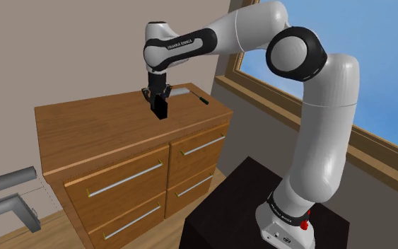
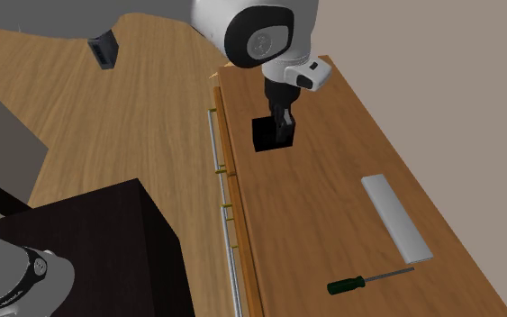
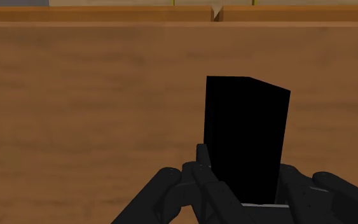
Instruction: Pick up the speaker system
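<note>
Black and box-shaped, the speaker [image 3: 247, 121] is clamped between the two fingers of the claw [image 3: 242, 167], which are pressed against its sides in the wrist view. In the shoulder view the speaker [image 1: 161, 109] is seen upright under the claw [image 1: 158, 97], over the wooden top of a chest of drawers [image 1: 84, 120]. Whether it is resting on the wood or held just clear of it cannot be told. In the second exterior view it is placed nearer the drawer-front edge than the wall. A flat grey bar [image 2: 395, 216] and a green-handled screwdriver [image 2: 368, 281] are laid near each other, well apart from the speaker, towards the end of the top closer to the dark stand [image 1: 261, 212].
</note>
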Motion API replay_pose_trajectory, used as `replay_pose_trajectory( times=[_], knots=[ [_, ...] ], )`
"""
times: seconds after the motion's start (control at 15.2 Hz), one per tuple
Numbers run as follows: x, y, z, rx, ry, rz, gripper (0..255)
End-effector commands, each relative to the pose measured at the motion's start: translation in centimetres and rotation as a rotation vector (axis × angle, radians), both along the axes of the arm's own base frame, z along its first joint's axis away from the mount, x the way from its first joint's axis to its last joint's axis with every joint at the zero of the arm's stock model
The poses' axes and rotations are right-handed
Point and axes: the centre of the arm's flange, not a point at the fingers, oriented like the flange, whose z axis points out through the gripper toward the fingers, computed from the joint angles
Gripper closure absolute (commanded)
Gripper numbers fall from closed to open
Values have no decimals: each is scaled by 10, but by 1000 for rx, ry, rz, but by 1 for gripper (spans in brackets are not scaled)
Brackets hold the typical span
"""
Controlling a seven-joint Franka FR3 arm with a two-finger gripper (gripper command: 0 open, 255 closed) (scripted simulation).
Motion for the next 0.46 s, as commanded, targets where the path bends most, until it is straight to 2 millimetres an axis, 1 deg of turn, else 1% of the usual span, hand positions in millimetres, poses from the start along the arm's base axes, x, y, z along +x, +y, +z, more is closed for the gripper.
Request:
replay_pose_trajectory(
  times=[0.0,0.26,0.4],
  knots=[
    [1,0,12,0,0,0,255],
    [1,0,33,0,0,0,255],
    [1,0,34,0,0,0,255]
  ],
)
